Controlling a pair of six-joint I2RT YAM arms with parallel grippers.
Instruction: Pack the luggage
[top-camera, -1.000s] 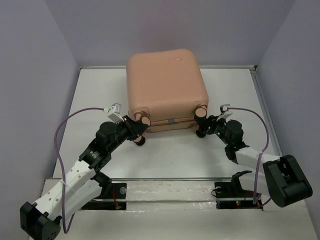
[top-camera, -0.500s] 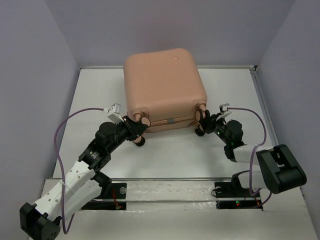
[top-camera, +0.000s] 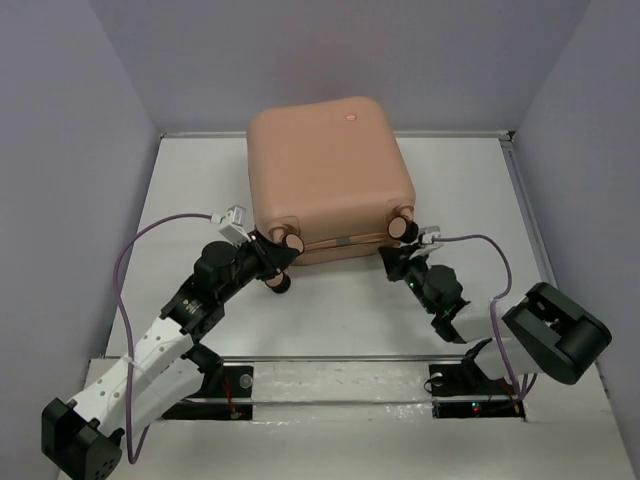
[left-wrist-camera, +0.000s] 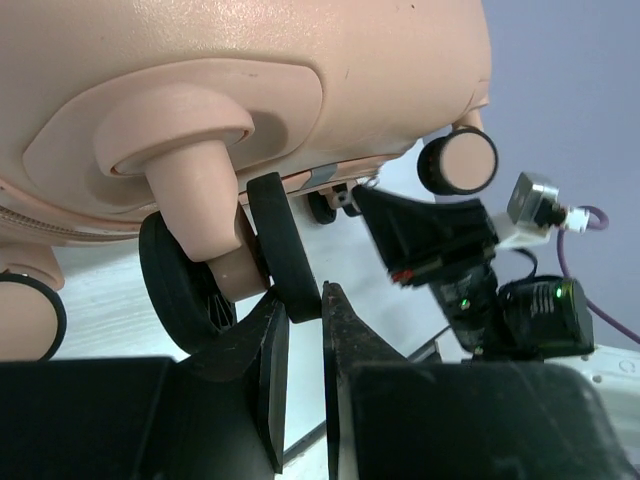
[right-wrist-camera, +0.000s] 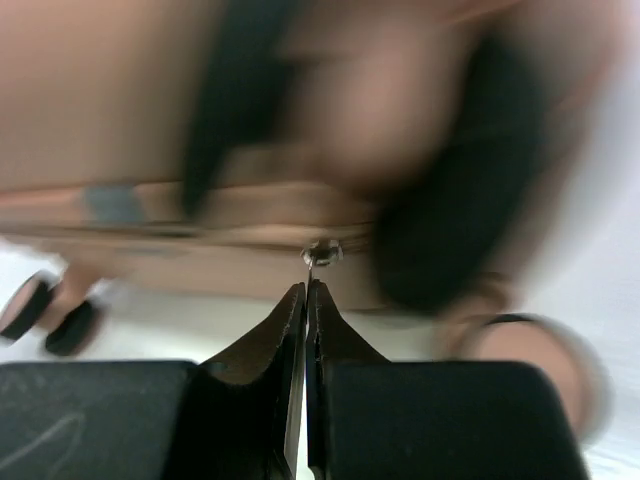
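Note:
The luggage (top-camera: 330, 170) is a closed peach-pink hard-shell suitcase lying flat at the middle of the white table, its caster wheels toward me. My left gripper (top-camera: 276, 260) is at the near-left corner. In the left wrist view its jaws (left-wrist-camera: 300, 300) stand narrowly apart, pinching the rim of a black caster wheel (left-wrist-camera: 283, 245). My right gripper (top-camera: 396, 262) is at the near edge by the right wheels. In the blurred right wrist view it (right-wrist-camera: 305, 288) is shut, with the thin metal zipper pull (right-wrist-camera: 322, 253) of the seam caught between its tips.
Purple walls close in the table (top-camera: 330, 310) at the left, back and right. A metal rail (top-camera: 330, 358) runs along the near edge by the arm bases. Purple cables (top-camera: 130, 260) loop beside each arm. The right arm's wrist (left-wrist-camera: 430, 235) shows in the left wrist view.
My right gripper moved left from the near-right wheels to the zipper seam and closed. The suitcase shifted slightly left. The left gripper kept its hold on the wheel.

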